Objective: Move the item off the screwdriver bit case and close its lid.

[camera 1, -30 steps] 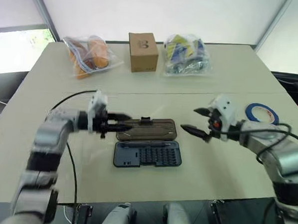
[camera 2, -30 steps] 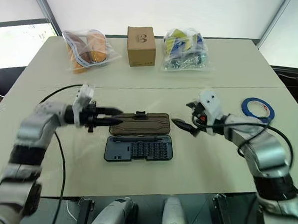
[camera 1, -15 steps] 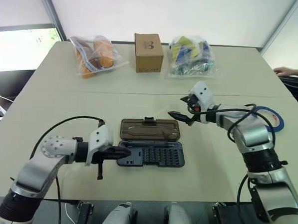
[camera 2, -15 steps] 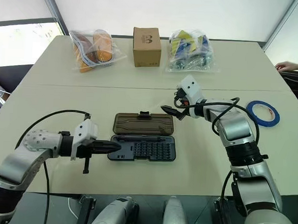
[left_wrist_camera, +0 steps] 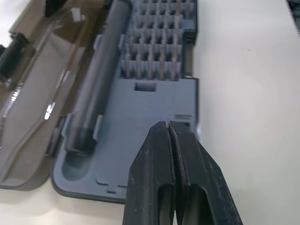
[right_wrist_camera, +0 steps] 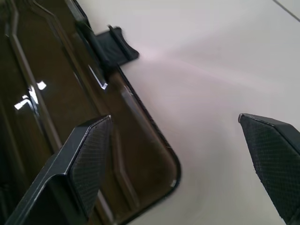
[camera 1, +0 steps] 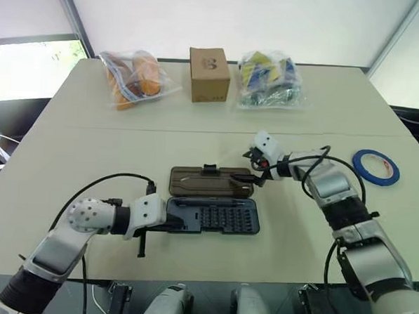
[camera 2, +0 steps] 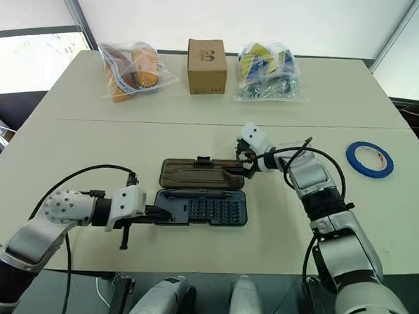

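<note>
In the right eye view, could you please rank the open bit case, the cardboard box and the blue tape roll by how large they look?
1. Screwdriver bit case, lid laid open, looks largest.
2. Cardboard box; it stands farther from the camera, so its true size may be understated.
3. Blue tape roll, smallest.

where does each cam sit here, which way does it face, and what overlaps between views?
Left and right eye: on the head, facing forward and down at the table; both arms show, the left pincer at the open case, the right pincer at the lid.
Left wrist: along its shut fingers, at the case tray.
Right wrist: between its open fingers, at the lid's corner.
Shared: case and lid.
</note>
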### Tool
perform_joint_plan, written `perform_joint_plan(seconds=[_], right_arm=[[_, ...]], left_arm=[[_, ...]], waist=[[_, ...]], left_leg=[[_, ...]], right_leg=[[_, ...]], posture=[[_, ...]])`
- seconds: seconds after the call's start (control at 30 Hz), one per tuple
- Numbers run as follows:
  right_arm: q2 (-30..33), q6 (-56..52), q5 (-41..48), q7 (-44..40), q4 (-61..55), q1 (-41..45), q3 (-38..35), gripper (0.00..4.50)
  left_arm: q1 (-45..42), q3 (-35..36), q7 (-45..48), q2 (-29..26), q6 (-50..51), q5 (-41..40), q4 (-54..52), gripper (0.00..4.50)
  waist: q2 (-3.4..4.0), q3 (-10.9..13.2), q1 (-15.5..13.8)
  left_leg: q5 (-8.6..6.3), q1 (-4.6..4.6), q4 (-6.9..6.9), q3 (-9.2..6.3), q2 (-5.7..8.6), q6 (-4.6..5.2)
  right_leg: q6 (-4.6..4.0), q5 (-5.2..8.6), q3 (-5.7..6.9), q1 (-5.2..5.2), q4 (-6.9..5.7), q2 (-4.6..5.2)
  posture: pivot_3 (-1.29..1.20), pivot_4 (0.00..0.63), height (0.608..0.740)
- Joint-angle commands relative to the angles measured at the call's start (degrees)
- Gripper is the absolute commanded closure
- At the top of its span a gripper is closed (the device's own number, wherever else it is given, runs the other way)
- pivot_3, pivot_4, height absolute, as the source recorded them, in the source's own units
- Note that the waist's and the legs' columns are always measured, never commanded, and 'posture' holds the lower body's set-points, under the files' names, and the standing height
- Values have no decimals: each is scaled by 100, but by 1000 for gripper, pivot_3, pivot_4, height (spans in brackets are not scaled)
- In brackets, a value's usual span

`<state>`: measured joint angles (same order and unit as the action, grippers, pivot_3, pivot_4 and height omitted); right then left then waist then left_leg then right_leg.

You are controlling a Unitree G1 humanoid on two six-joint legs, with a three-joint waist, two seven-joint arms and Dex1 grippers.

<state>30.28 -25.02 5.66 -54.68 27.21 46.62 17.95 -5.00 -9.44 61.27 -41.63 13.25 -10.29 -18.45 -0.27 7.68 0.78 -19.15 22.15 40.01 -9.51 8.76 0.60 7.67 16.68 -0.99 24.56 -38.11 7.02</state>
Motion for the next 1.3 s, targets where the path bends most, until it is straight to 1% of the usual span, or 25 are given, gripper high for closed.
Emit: perform_joint_plan(seconds=[0.03, 0.2, 0.23, 0.27, 0.3, 0.4, 0.43, 0.5, 0.53, 0.67, 0.83, 0.9, 1.03, 1.13, 1.2, 1.27, 1.3], right_arm=[[-114, 346, -259, -169, 489, 294, 65, 0], [-269, 818, -626, -460, 1272, 476, 242, 0], [-301, 901, -680, -533, 1418, 506, 259, 561], [-331, 982, -724, -595, 1539, 533, 271, 894], [-364, 1068, -780, -673, 1660, 562, 309, 1404], [-438, 1297, -929, -928, 1938, 610, 416, 2894], [-466, 1406, -987, -1022, 2032, 625, 460, 3459], [-504, 1578, -1081, -1138, 2190, 647, 501, 4409], [-547, 1716, -1169, -1138, 2340, 682, 541, 4474], [-614, 2420, -1489, -970, 2781, 783, 628, 4474], [-548, 3479, -1781, 131, 2775, 972, 391, 4474], [-382, 3950, -1954, 562, 2388, 1011, 302, 4474], [-24, 4428, -2070, 731, 1114, 684, 92, 4474], [173, 4104, -1972, 658, -138, 165, -68, 4474], [252, 3826, -1967, 638, -762, -114, -125, 4474], [278, 3593, -1992, 641, -1134, -283, -151, 4474], [272, 3498, -2030, 662, -1268, -343, -142, 4474]], left_arm=[[169, -6, -213, 37, 324, -34, 3, 4438], [317, 39, -452, 124, 348, -88, 92, 4438], [358, 38, -488, 131, 313, -74, 112, 4500], [392, 39, -516, 134, 274, -60, 139, 4500], [429, 52, -538, 122, 185, -23, 217, 4500], [497, 128, -621, 104, -46, 39, 501, 4500], [514, 167, -642, 108, -105, 26, 606, 4500], [554, 203, -672, 115, -197, 4, 729, 4500], [602, 243, -688, 128, -244, -25, 820, 4500], [754, 333, -776, 246, -327, -120, 1027, 4500], [851, 337, -839, 375, -330, -185, 1114, 4500], [851, 324, -853, 415, -336, -189, 1170, 4500], [774, 309, -839, 480, -283, -230, 1250, 4500], [645, 288, -788, 508, -197, -310, 1274, 4500], [540, 333, -769, 560, -43, -457, 1249, 4500], [448, 452, -772, 647, 265, -770, 1162, 4500], [359, 646, -810, 735, 728, -1252, 1012, 4500]], waist=[[1, 0, 14], [5, -3, 32], [5, -3, 28], [8, -6, 24], [10, -8, 20], [14, -24, 22], [15, -25, 20], [38, -53, 13], [40, -73, 16], [75, -112, 39], [87, -126, 39], [95, -119, 25], [125, -94, -25], [124, -96, -97], [124, -95, -117], [124, -94, -130], [123, -93, -131]], left_leg=[[0, 0, -1, 0, 0, 0], [0, -23, -9, 3, -8, -1], [-1, -41, -16, 5, -9, -1], [-1, -66, -28, 7, -9, -1], [-1, -81, -36, 8, -11, -1], [-1, -91, -41, 8, -14, -2], [-1, -106, -47, 8, -15, -2], [0, -179, -83, 14, -21, -3], [-1, -191, -97, 13, -31, -4], [-1, -207, -118, 14, -44, -7], [3, -233, -123, 19, -48, -16], [8, -248, -126, 22, -48, -24], [13, -246, -125, 21, -49, -30], [14, -223, -126, 10, -49, -33], [15, -174, -117, 10, -48, -34], [15, -164, -118, 11, -48, -34], [15, -163, -120, 12, -48, -34]], right_leg=[[0, 0, 0, 0, 0, 0], [0, 0, -1, -14, 0, -6], [0, 0, -2, -27, 1, -6], [0, 0, -5, -49, 6, -6], [0, 0, -6, -63, 9, -7], [-1, 0, -10, -71, 13, -12], [-1, 1, -10, -84, 18, -14], [-2, 1, -12, -130, 50, -16], [-2, 1, -12, -142, 77, -23], [-2, 1, -13, -144, 78, -31], [-2, 2, -21, -165, 81, -37], [-3, 2, -24, -183, 88, -40], [-3, 2, -30, -179, 86, -45], [-2, 2, -29, -157, 83, -47], [-2, 2, -30, -118, 77, -48], [-2, 2, -29, -118, 74, -46], [-2, 2, -29, -119, 74, -46]], posture=[[0, 150, 740], [0, 150, 740], [0, 150, 740], [0, 150, 740], [0, 150, 740], [0, 150, 740], [0, 150, 740], [0, 150, 740], [0, 150, 740], [0, 150, 740], [0, 150, 740], [0, 150, 740], [0, 150, 740], [0, 150, 740], [0, 150, 740], [0, 150, 740], [0, 150, 740]])
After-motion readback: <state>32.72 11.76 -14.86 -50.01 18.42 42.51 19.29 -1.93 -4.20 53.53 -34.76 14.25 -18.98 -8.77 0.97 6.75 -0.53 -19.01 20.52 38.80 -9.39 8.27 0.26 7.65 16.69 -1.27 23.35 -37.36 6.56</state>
